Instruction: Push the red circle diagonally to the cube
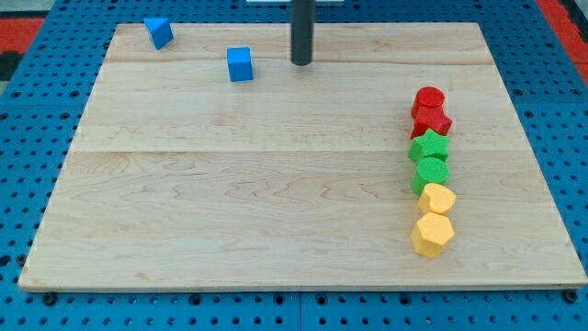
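Observation:
The red circle [428, 98] sits at the view's right, at the top of a column of blocks. The blue cube [240, 64] stands near the view's top, left of centre. My tip [301, 62] rests on the board just to the right of the blue cube, apart from it, and far to the upper left of the red circle.
Below the red circle run a red star [432, 120], a green star [429, 145], a green block [431, 172], a yellow block [438, 198] and a yellow hexagon [433, 233]. A blue triangle-like block [158, 32] lies at the top left. The wooden board [230, 202] lies on a blue pegboard.

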`<state>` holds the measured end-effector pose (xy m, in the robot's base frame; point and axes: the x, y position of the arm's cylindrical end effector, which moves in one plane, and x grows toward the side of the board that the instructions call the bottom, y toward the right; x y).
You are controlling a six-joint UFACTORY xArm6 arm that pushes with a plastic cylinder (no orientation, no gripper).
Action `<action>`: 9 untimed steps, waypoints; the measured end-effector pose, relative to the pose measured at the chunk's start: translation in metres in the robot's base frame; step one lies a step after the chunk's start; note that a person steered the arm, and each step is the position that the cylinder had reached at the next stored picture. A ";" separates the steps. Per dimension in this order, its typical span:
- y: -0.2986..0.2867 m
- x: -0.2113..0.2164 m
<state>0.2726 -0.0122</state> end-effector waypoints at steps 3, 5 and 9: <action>-0.084 -0.003; 0.139 -0.018; 0.232 0.092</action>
<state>0.3650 0.2194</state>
